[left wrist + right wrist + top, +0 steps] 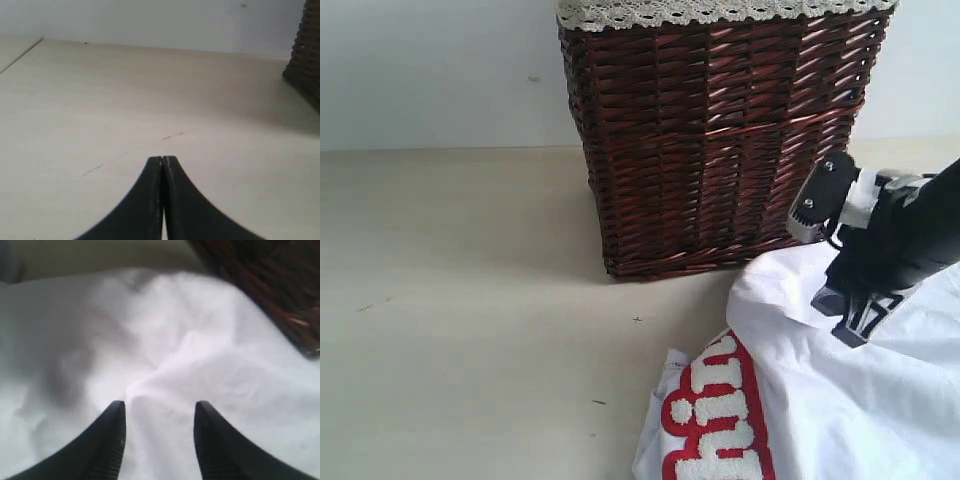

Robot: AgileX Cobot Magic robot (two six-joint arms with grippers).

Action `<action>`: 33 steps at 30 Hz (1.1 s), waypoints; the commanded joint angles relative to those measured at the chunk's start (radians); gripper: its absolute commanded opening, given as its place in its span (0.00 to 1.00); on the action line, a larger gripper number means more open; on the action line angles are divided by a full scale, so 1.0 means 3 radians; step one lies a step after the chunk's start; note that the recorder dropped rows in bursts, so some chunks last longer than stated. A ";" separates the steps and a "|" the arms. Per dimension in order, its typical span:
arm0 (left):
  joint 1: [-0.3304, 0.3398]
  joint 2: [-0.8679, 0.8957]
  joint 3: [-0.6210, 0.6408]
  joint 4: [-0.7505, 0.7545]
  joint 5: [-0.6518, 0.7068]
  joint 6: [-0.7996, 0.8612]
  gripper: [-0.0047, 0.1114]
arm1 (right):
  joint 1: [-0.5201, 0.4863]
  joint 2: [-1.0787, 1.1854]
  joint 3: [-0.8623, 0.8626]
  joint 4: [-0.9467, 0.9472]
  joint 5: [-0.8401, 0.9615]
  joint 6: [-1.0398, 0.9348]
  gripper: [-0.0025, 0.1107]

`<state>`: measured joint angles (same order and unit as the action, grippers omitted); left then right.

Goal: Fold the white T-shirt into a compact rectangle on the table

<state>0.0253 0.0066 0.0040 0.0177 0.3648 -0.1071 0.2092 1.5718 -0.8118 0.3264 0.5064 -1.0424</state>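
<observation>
Here the right gripper (159,407) holds its jaws apart over the rumpled shirt (840,400), heaped on the table (470,300) by the basket (720,140), probably to pinch a fold, while the left gripper (162,159) sits closed.

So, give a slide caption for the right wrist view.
Open right gripper over the rumpled white T-shirt, near a wicker basket.

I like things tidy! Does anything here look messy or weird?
The white T-shirt lies crumpled in a wrinkly heap on the table, right beside the dark wicker basket, not flat or folded. Nothing looks spilled or broken.
</observation>
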 commanded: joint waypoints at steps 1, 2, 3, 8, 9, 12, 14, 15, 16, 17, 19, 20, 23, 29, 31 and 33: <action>-0.0015 -0.0022 -0.0013 -0.0011 -0.0037 -0.0004 0.04 | 0.0002 -0.0461 0.0003 0.0164 -0.0029 -0.0011 0.43; -0.0015 -0.0022 -0.0013 -0.0011 -0.0037 -0.0004 0.04 | 0.0002 -0.0604 0.0003 0.0432 -0.0190 -0.0119 0.40; -0.0015 -0.0022 -0.0013 -0.0011 -0.0037 -0.0004 0.04 | 0.0002 -0.0684 0.0003 0.0647 -0.0342 -0.0301 0.37; -0.0015 -0.0022 -0.0013 -0.0011 -0.0037 -0.0004 0.04 | 0.0002 -0.0619 -0.0035 0.1887 -0.0480 -0.1378 0.08; -0.0015 -0.0022 -0.0013 -0.0011 -0.0037 -0.0004 0.04 | 0.0002 -0.0529 -0.0035 0.2010 -0.0361 -0.1565 0.05; -0.0015 -0.0022 -0.0013 -0.0011 -0.0037 -0.0004 0.04 | 0.0159 -0.0129 -0.0035 0.2304 0.0049 -0.2783 0.02; -0.0015 -0.0022 -0.0013 -0.0011 -0.0037 -0.0004 0.04 | 0.0267 0.0061 -0.0035 0.2511 0.0049 -0.3483 0.02; -0.0015 -0.0022 -0.0013 -0.0011 -0.0037 -0.0004 0.04 | 0.0293 0.0127 -0.0047 0.2561 0.0042 -0.3579 0.02; -0.0015 -0.0022 -0.0013 -0.0011 -0.0037 -0.0004 0.04 | 0.0342 0.0257 -0.0119 0.2570 0.0020 -0.3579 0.02; -0.0015 -0.0022 -0.0013 -0.0011 -0.0037 -0.0004 0.04 | 0.0364 0.0344 -0.0166 0.2582 -0.0027 -0.3579 0.02; -0.0015 -0.0022 -0.0013 -0.0011 -0.0037 -0.0004 0.04 | 0.0390 0.0479 -0.0306 0.2732 -0.0103 -0.3579 0.02; -0.0015 -0.0022 -0.0013 -0.0011 -0.0037 -0.0004 0.04 | 0.0390 0.0557 -0.0405 0.2843 -0.0103 -0.3579 0.02; -0.0015 -0.0022 -0.0013 -0.0011 -0.0037 -0.0004 0.04 | 0.0390 0.0764 -0.0689 0.3108 -0.0103 -0.3579 0.02; -0.0015 -0.0022 -0.0013 -0.0011 -0.0037 -0.0004 0.04 | 0.0390 0.0936 -0.0957 0.3280 -0.0103 -0.3579 0.02; -0.0015 -0.0022 -0.0013 -0.0011 -0.0037 -0.0004 0.04 | 0.0390 0.0980 -0.1007 0.3280 -0.0103 -0.3579 0.02; -0.0015 -0.0022 -0.0013 -0.0011 -0.0037 -0.0004 0.04 | 0.0390 0.1033 -0.1051 0.3290 -0.0131 -0.3579 0.02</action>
<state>0.0253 0.0066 0.0040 0.0177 0.3648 -0.1071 0.3253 1.8672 -1.1017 1.2933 0.4770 -2.0965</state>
